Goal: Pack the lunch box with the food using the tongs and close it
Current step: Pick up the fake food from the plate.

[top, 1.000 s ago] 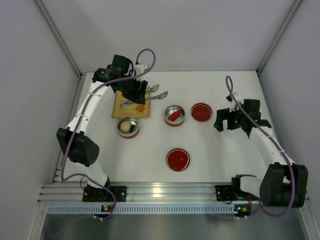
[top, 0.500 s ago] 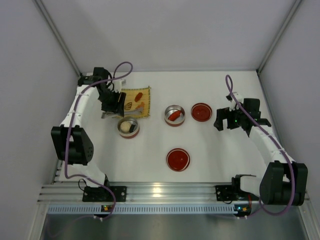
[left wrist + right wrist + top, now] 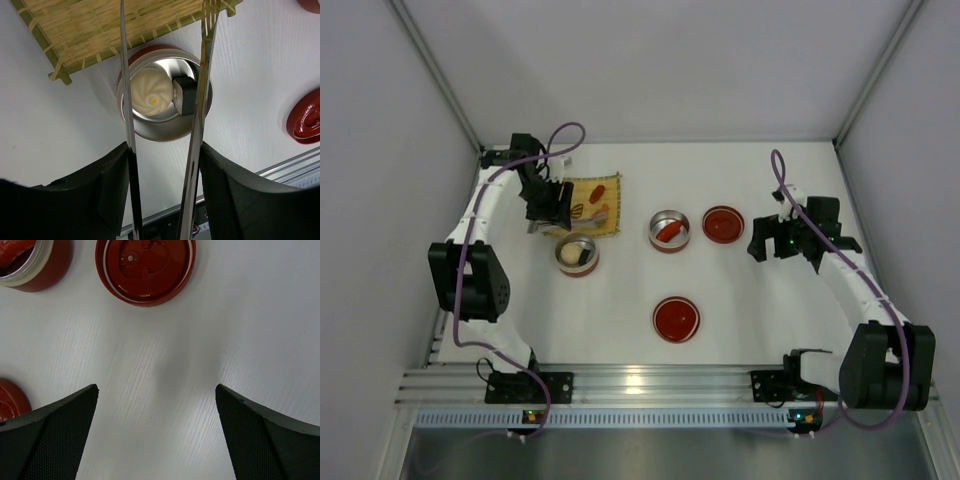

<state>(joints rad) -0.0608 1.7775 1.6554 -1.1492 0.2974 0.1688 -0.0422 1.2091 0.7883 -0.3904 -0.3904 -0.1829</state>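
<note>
White table [image 3: 750,300], enclosed by walls on three sides. Items lying directly on it:
- yellow woven mat [image 3: 603,188], far left area
- left metal container [image 3: 595,263], round with a red outer wall, just beside the mat's near edge
- centre metal container [image 3: 669,214], same type, right of the mat
- far red lid [image 3: 723,224], inner side up, just right of the centre container
- near red lid [image 3: 676,319], alone toward the front, well apart from the rest
</note>
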